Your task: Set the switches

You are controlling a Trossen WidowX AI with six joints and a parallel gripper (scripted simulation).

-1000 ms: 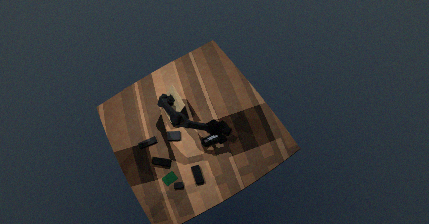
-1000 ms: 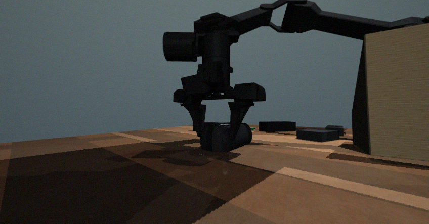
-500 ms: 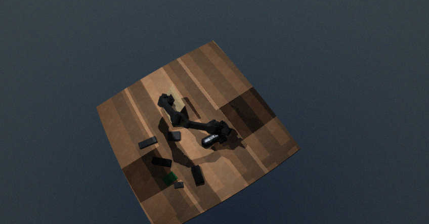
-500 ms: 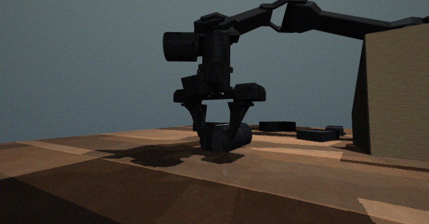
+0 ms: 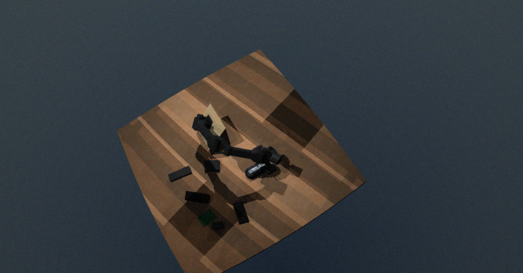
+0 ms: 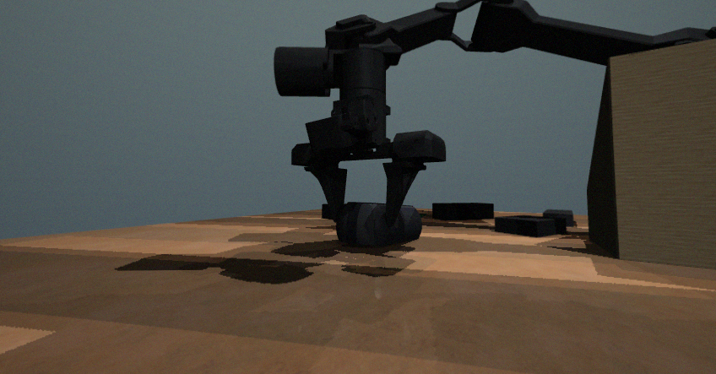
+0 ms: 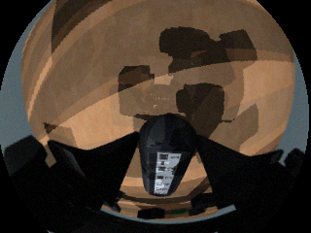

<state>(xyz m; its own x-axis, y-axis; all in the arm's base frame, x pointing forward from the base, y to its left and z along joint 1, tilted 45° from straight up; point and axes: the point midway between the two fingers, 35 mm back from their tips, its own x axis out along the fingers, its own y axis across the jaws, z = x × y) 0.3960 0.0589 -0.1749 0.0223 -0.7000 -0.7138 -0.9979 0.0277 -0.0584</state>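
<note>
The dark controller unit (image 5: 251, 174) (image 6: 364, 235) (image 7: 167, 127) lies with its switch side down, its white printed label (image 5: 256, 169) (image 7: 166, 172) facing up. The label shows a row of dark marks, partly shaded and too small to read surely. The switches are hidden underneath. My gripper (image 6: 365, 219) (image 7: 167, 136) points down over one end of the unit, with one finger against each side. It looks shut on the unit, low over the bench. Whether the unit's bottom touches the bench all along is not clear.
A beige panel (image 5: 217, 121) (image 6: 663, 159) stands beside the arm's base. Dark modules (image 5: 179, 173) (image 5: 211, 166) (image 5: 197, 196) (image 5: 240, 212) lie on the bench, with a green board (image 5: 206, 217) and a small dark block (image 5: 218, 225) farther out. Shadows cross the bench.
</note>
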